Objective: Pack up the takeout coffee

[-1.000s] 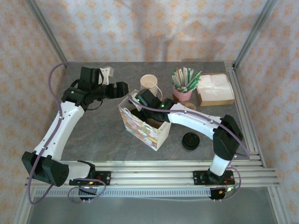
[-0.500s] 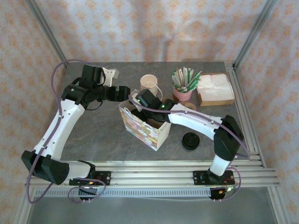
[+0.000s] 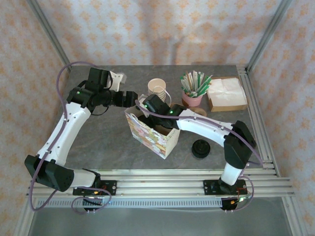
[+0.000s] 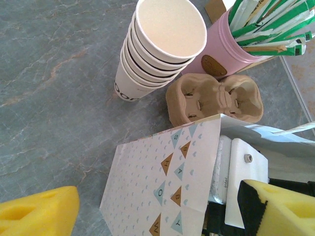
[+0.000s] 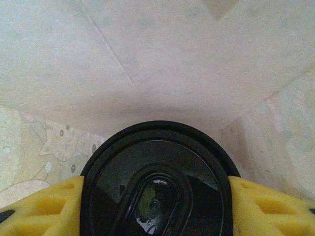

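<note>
The takeout coffee's black lid (image 5: 157, 187) sits between the yellow pads (image 5: 44, 211) of my right gripper (image 5: 157, 212), which is shut on it. The cup body under the lid is hidden. The pale inner walls of the patterned gift bag (image 5: 147, 64) surround the lid. From above, the right gripper (image 3: 147, 118) reaches down into the bag (image 3: 150, 136) at the table's middle. My left gripper (image 3: 129, 97) hovers open at the bag's back left corner. In the left wrist view the gripper (image 4: 157, 216) has its yellow fingers (image 4: 39, 216) spread wide on either side of the bag's printed panel (image 4: 157, 182).
A stack of lidless beige cups (image 3: 157, 88) stands just behind the bag. A brown cup carrier (image 4: 211, 98) and a pink cup of stirrers (image 3: 193, 97) are to its right. A box of napkins (image 3: 225, 93) sits at the back right, and loose black lids (image 3: 201, 148) lie front right.
My left arm has shifted slightly right, bringing its gripper closer to the bag's back corner. The right arm and the bag have stayed put.
</note>
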Motion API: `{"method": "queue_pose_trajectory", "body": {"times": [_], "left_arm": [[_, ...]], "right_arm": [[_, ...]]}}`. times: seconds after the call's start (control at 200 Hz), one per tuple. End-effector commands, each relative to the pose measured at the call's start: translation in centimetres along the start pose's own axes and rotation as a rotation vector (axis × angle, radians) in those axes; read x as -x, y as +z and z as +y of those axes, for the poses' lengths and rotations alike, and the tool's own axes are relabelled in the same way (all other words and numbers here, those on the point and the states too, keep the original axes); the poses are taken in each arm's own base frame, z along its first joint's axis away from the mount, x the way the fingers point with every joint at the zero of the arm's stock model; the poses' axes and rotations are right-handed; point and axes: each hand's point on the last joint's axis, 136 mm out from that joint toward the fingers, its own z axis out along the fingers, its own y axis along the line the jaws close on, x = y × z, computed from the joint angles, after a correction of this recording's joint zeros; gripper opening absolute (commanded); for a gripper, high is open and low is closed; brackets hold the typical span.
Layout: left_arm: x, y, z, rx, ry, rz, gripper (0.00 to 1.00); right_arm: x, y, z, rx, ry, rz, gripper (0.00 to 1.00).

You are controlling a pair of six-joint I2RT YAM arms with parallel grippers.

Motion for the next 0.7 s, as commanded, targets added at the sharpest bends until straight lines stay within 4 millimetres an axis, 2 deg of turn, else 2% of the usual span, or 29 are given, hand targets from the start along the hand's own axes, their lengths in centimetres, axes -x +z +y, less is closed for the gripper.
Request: {"method": "queue_pose_trajectory", "body": {"times": [0.0, 0.1, 0.21, 0.425, 0.606, 0.696], "left_arm": [[-1.3, 0.6, 0.9, 0.052, 0.005, 0.064, 0.85], [-0.8, 0.2, 0.9, 0.064, 0.002, 0.042, 0.85], [0.0, -0.4, 0.8, 0.073, -0.006, 0.005, 0.85], [1.3, -1.3, 1.1, 0.115, -0.026, -0.061, 0.85], [1.6, -1.6, 1.3, 0.129, -0.039, -0.081, 0.85], [1.7, -1.8, 1.3, 0.135, -0.042, -0.089, 0.85]], "right_arm": [[-16.6, 1.8, -1.8, -0.074, -0.009, 0.609, 0.29], [-15.6, 1.5, -1.7, -0.071, -0.001, 0.567, 0.32], [-12.9, 0.8, -1.9, -0.093, 0.005, 0.467, 0.39], [-8.3, -0.4, -2.1, -0.121, 0.029, 0.321, 0.60], [-6.3, -1.4, -2.0, -0.123, 0.050, 0.243, 0.77], [-5.5, -2.0, -2.1, -0.133, 0.058, 0.202, 0.80]]}}
